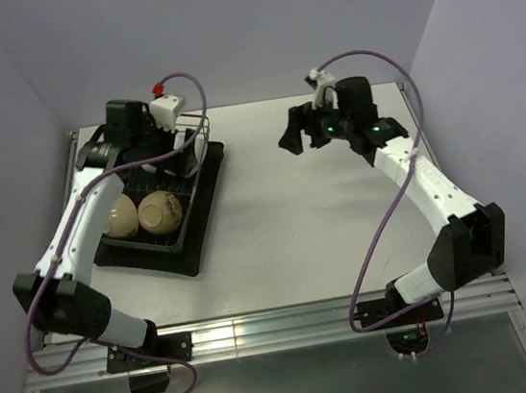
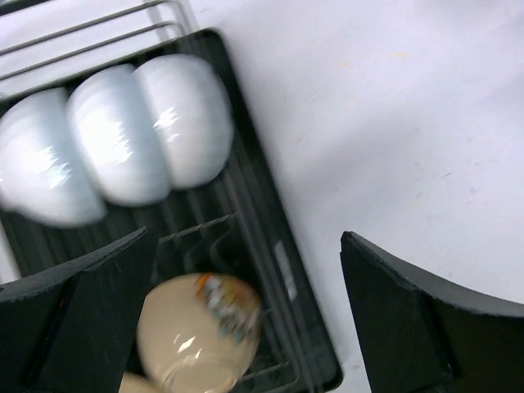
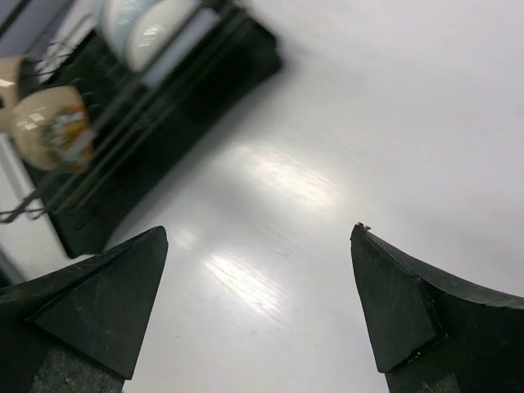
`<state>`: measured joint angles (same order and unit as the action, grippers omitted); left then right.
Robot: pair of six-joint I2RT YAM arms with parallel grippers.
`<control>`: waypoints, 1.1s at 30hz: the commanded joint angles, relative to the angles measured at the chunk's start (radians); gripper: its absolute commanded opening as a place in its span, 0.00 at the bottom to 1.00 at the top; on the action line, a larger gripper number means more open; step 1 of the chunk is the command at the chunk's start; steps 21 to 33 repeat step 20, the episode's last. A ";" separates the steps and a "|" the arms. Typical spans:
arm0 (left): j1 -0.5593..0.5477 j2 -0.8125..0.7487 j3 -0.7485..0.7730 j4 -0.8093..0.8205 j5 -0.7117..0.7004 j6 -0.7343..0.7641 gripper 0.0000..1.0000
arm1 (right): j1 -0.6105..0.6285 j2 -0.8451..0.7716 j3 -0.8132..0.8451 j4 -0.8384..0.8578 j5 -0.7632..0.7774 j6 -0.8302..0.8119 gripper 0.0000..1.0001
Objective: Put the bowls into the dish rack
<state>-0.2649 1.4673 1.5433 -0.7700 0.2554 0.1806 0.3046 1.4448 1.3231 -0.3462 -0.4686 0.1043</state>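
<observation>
pale bench: lift released left jaws straight up, clear of the racked bowls; right jaws released too.

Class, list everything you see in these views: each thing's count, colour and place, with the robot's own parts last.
white bowls: three, glossy white, side by side at the rack's far end
tan bowls: two, tan, at the rack's near end
rack: one, dark wire, on the tray
tray: one, black, table's left side
table: one, white
cables: purple, one along each arm
left claw: open, above the rack
right claw: open, above bare table
</observation>
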 commanded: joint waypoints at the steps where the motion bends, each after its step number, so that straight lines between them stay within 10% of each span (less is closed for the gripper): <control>1: -0.077 0.114 0.128 0.049 0.024 -0.078 1.00 | -0.088 -0.118 -0.034 -0.086 0.057 -0.054 1.00; 13: -0.180 0.379 0.354 0.156 0.062 -0.240 0.99 | -0.291 -0.247 -0.121 -0.229 0.151 -0.094 1.00; 33: -0.181 0.360 0.350 0.149 0.041 -0.262 1.00 | -0.291 -0.207 -0.065 -0.237 0.104 -0.083 1.00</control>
